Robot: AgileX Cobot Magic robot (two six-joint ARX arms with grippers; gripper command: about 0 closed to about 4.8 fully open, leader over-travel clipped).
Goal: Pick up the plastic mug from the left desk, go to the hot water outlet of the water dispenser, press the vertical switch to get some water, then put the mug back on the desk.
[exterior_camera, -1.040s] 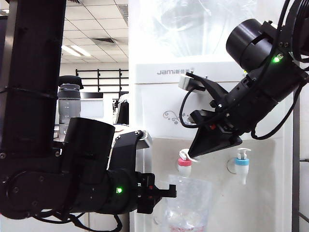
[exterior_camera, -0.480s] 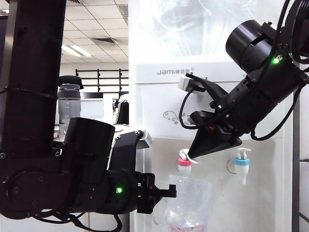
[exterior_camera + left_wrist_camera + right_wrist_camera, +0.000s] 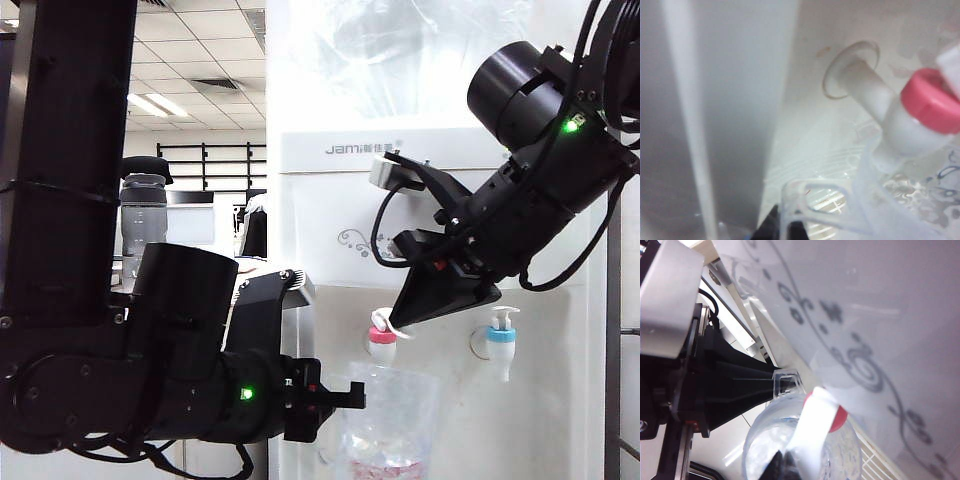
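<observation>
Left end effector point(image 3: 345, 397): jaws clamped on the thin handle of the plastic mug point(image 3: 390, 420), seen side-on in the exterior view at the lower middle of the dispenser front.
Plastic mug: clear, held upright directly beneath the hot water outlet point(image 3: 382, 345), its rim just below the nozzle (in the left wrist view the handle loop point(image 3: 812, 200) sits between the dark fingertips at the frame edge).
Right end effector point(image 3: 398, 322): jaws drawn fully together, tip angled down onto the vertical switch point(image 3: 381, 321) topping the red-collared tap; in the right wrist view the white lever point(image 3: 812, 425) lies just at the dark fingertips.
Water dispenser point(image 3: 330, 215): tall white cabinet marked "jami", grey scroll ornament on the panel, clear plastic film on the upper front.
Cold tap point(image 3: 501, 340): blue collar, white lever, well clear of both end effectors, to the right of the red one.
In the way: the right arm point(image 3: 540, 170) crosses the upper panel and hides part of it; the left arm point(image 3: 120, 370) fills the lower left of the exterior view.
Surroundings: a dark grey bottle with black lid point(image 3: 143, 215) stands behind the left arm column.
Room: office ceiling of square tiles with lit strip lights point(image 3: 160, 104); a dark shelf frame point(image 3: 210, 165) far back.
Recess: the tap's round flange point(image 3: 850, 70) is set in the pale dispenser wall (slightly blurred).
</observation>
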